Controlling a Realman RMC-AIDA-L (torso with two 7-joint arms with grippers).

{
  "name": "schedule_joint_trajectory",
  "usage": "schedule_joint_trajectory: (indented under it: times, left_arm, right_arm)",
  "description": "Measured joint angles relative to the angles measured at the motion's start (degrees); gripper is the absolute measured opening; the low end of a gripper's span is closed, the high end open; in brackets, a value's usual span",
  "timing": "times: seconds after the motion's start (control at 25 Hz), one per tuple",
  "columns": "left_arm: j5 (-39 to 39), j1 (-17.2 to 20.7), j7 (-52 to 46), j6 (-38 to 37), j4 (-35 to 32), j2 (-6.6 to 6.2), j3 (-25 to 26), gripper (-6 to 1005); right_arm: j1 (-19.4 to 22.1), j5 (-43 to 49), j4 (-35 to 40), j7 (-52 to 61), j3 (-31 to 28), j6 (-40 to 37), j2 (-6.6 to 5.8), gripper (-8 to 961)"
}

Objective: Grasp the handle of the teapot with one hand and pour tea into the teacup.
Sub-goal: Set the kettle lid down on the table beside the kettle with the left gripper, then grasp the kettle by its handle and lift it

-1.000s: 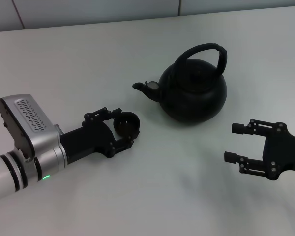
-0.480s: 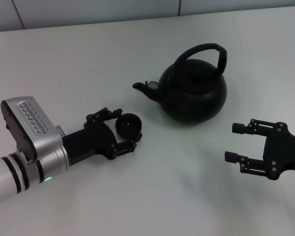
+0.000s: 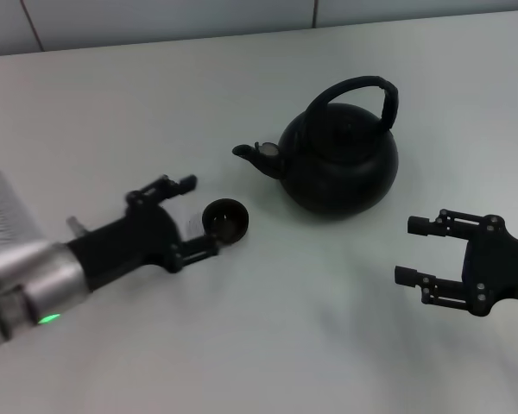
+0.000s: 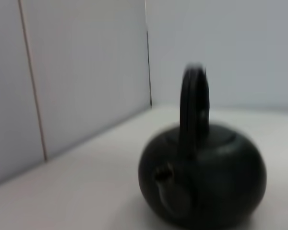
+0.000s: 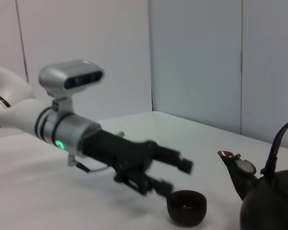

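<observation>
On the pale table (image 3: 268,345), the left gripper (image 3: 193,216) sits at about nine o'clock, its fingers spread apart with nothing between them, the tips just beside the teacup (image 3: 225,219), which stands free on the table a little to the gripper's right. The teacup is small, handleless and round, so it probably shifts easily if nudged. Toward two o'clock from the teacup stands the teapot (image 3: 341,159), upright, its short spout aimed at about nine o'clock, roughly over toward the teacup but well short of it. It is the bulky thing here and likely heavy, with a rigid, smooth matte body that offers no purchase. The place to take hold is the handle (image 3: 363,86), the thick arched hoop over the lid, at its crown. At four o'clock the right gripper (image 3: 410,250) rests idle, fingers open and holding nothing, near the teapot's base.
</observation>
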State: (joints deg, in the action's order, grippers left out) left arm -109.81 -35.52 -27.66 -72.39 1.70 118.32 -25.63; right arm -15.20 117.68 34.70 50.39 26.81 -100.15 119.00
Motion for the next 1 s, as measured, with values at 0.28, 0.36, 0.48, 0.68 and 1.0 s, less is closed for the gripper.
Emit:
schedule_joint_trajectory:
  times: [0.28, 0.36, 0.48, 0.68, 1.0]
  left_arm:
    - [-0.2, 12.9, -16.7, -21.0, -22.9, -1.15, -2.7, 815]
    - [-0.1, 15.2, -19.0, -24.3, -25.8, -2.24, -2.5, 814]
    - [0.0, 16.8, -20.0, -27.3, -26.5, -3.50, -1.7, 814]
    - [-0.2, 17.3, -20.4, -29.5, -27.2, -3.87, -1.5, 814]
    - [-7.9, 20.0, -18.2, -26.7, -31.1, -3.47, -2.9, 815]
  right_arm:
    - [0.0, 0.0, 0.1, 0.1, -0.7, 0.0, 0.00, 681]
    - [0.0, 0.0, 0.1, 0.1, -0.7, -0.1, 0.00, 681]
    - [0.2, 0.0, 0.0, 0.1, -0.8, -0.1, 0.02, 681]
    - [0.4, -0.1, -0.3, 0.1, -1.4, -0.2, 0.08, 681]
    - [0.8, -0.1, -0.6, -0.1, -1.4, -0.2, 0.18, 681]
